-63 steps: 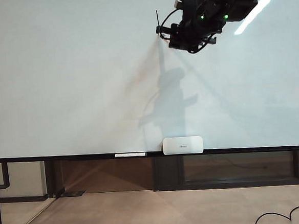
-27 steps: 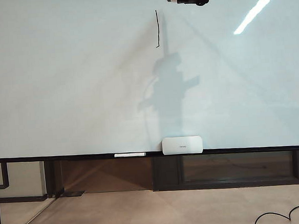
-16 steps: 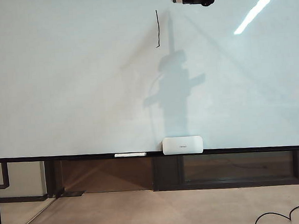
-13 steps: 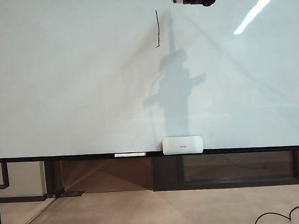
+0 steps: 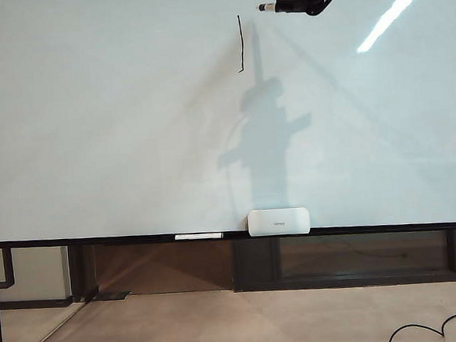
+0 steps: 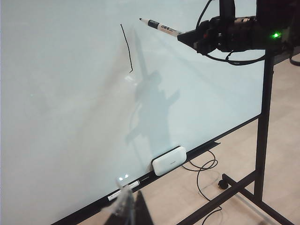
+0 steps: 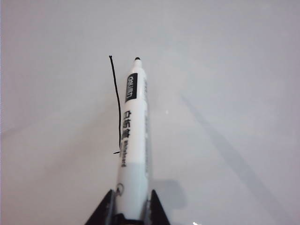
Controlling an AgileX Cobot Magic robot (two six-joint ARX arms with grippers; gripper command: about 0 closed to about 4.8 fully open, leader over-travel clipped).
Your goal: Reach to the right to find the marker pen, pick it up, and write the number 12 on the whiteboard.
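Right pincer (image 7: 127, 213) clamping marker pen (image 7: 131, 140), tip forward near whiteboard (image 5: 117, 147), left pincer unseen

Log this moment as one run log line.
right gripper: jaws shut on marker pen, near whiteboard top | digit 1 drawn, 2 missing | left gripper: out of view

Right gripper (image 6: 187, 37): all-black housing, tapering to two dark pointed fingers (image 7: 104, 208). Green status LED lit on the wrist body, visible from the left wrist cam. Loose black cable loops over and under the wrist. Left gripper (image 6: 129, 208): translucent fingertip beside a dark one.
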